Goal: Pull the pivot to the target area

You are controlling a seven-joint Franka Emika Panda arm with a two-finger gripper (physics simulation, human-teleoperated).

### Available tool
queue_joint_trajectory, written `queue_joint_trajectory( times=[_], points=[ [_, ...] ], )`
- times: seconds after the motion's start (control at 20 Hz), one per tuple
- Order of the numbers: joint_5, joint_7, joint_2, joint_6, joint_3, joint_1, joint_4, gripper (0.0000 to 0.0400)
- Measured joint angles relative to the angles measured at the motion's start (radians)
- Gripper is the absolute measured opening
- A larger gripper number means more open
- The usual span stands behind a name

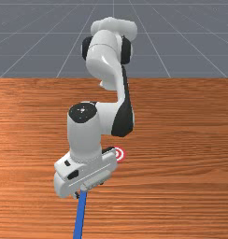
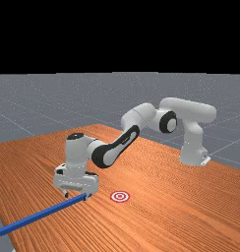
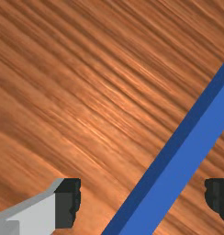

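A grey floor ruled with pale grid lines lies behind the table (image 2: pixel 156 216) of orange-brown wood, and in the far view black fills the space above that floor. The arm's base (image 2: pixel 193 156) stands between two and three o'clock from the gripper (image 2: pixel 75 197) there.

The blue bar (image 2: pixel 43 213) has one end low at the gripper. From there it runs toward eight o'clock in the far view, and toward six o'clock in the front view, where it meets the picture's bottom edge. The wrist view shows the gripper (image 3: pixel 143 202) with its fingers well apart and the bar passing slantwise through the space between them; wood shows on either side of the bar, so it is not clamped.

The round target (image 2: pixel 120 197), ringed in red and white, lies flat on the wood, near the gripper but apart from the bar. It sits at three o'clock from the gripper in the far view; in the front view it is at about two o'clock from the hand, partly hidden by it.

The black cap (image 1: pixel 82 112) above the hand in the front view carries tiny pale marks, too small to read.
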State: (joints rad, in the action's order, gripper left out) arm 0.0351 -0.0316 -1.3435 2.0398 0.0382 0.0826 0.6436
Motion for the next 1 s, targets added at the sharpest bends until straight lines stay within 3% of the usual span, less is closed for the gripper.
queue_joint_trajectory(
  times=[0.05, 0.2, 0.25, 0.3, 0.6, 0.8, 0.85, 1.0],
  points=[
    [-0.004, -0.004, -0.063, -0.107, 0.001, 0.002, -0.138, 0.0400],
    [-0.018, -0.017, -0.065, -0.098, 0.016, -0.006, -0.136, 0.0400],
    [0.001, 0.001, 0.014, 0.025, 0.000, 0.000, 0.030, 0.0400],
    [-0.003, -0.004, -0.058, -0.091, 0.001, 0.002, -0.121, 0.0400],
    [-0.003, -0.004, -0.059, -0.091, 0.001, 0.002, -0.121, 0.0400],
    [0.001, 0.014, 0.086, 0.083, -0.002, 0.002, 0.162, 0.0400],
    [0.005, -0.036, 0.028, -0.013, 0.007, 0.006, 0.040, 0.0400],
    [-0.004, 0.024, -0.029, -0.060, -0.002, 0.038, -0.065, 0.0400]
  ],
)
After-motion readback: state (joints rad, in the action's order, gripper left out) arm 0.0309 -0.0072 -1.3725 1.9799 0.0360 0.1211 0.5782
